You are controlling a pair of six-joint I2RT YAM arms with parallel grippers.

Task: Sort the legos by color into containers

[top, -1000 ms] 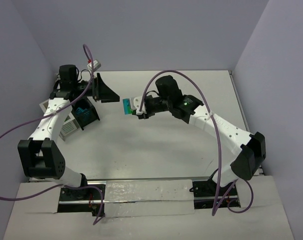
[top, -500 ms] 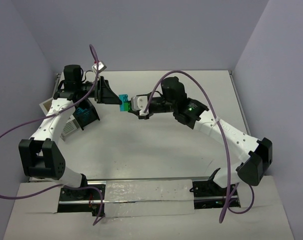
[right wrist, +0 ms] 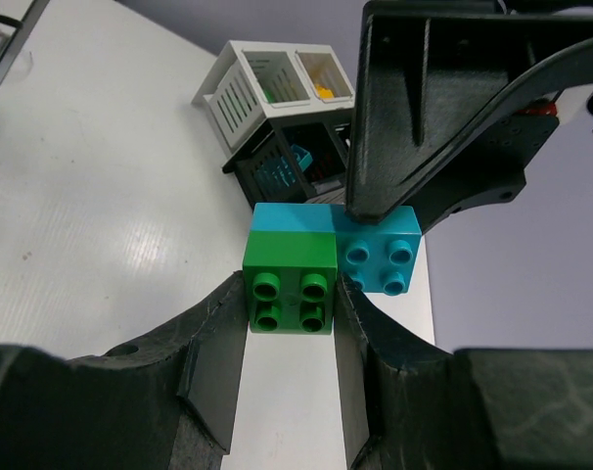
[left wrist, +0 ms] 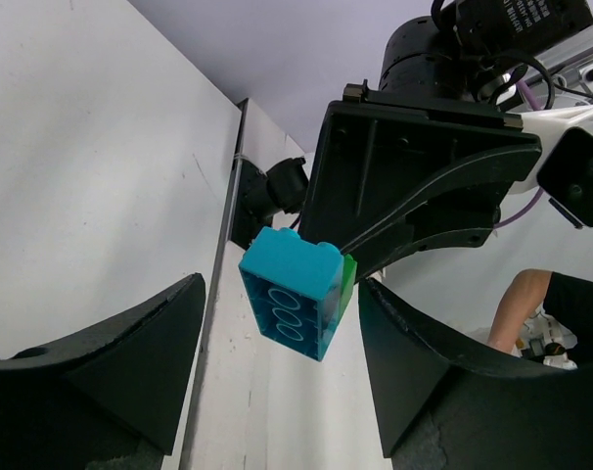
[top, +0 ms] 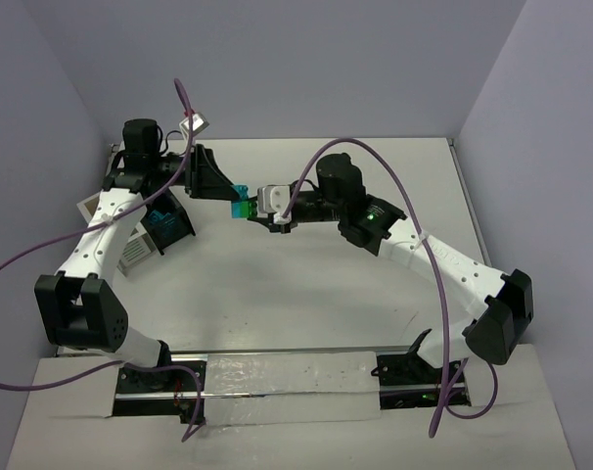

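Left wrist: label [left wrist: 541,12] print seemingly unreadable

I count two joined legos, one green lego [right wrist: 290,284] and one cyan lego [right wrist: 380,253], plus four bins: two white bins [right wrist: 235,98], two black bins [right wrist: 264,174].

White table [top: 306,294] carried a silvery strip [top: 296,382] along its near edge. Lavender walls [top: 306,69] on three sides. Bare forearm [left wrist: 517,299] noted in left wrist view.

White desk [top: 306,294] is carrying one cluster of containers [right wrist: 277,117] at its left side, white bins adjoining black ones.
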